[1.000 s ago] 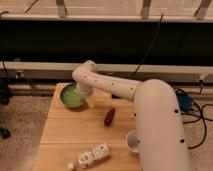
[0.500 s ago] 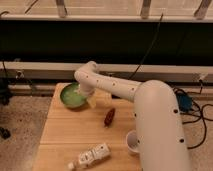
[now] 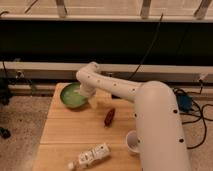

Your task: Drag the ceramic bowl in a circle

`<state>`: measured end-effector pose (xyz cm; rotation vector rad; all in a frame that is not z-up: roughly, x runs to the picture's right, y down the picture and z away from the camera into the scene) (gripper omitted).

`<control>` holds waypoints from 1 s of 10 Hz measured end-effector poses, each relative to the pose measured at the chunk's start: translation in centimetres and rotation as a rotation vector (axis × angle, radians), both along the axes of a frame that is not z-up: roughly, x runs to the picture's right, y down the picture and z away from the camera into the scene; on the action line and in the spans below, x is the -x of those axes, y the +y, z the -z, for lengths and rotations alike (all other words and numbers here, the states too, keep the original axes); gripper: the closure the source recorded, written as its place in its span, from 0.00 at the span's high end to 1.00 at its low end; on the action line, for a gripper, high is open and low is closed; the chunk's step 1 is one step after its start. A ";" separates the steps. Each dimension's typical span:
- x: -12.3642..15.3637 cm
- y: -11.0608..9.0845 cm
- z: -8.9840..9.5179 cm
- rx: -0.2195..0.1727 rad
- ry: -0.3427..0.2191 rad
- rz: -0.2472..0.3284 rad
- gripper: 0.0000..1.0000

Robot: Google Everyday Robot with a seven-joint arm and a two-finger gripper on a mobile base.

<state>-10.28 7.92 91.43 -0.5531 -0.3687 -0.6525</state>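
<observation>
The ceramic bowl (image 3: 72, 96) is round, shallow and green with a paler inside. It sits at the far left corner of the wooden table (image 3: 65, 135). My white arm reaches from the right foreground across the table to it. My gripper (image 3: 86, 95) is down at the bowl's right rim, mostly hidden behind the wrist.
A small white cup (image 3: 132, 142) stands near the table's right front, beside my arm. A red chilli-like object (image 3: 109, 117) lies mid-table. A white bottle (image 3: 91, 156) lies on its side near the front edge. Cables and a blue object (image 3: 183, 102) lie on the floor at right.
The bowl has stayed in place and my gripper has moved slightly down.
</observation>
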 end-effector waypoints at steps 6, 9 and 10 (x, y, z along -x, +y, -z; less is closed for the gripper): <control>-0.8 0.5 -0.4 0.015 -0.002 0.002 0.80; -1.2 0.8 -0.6 0.023 -0.002 0.003 0.74; -1.5 0.9 -0.7 0.026 -0.002 0.003 0.62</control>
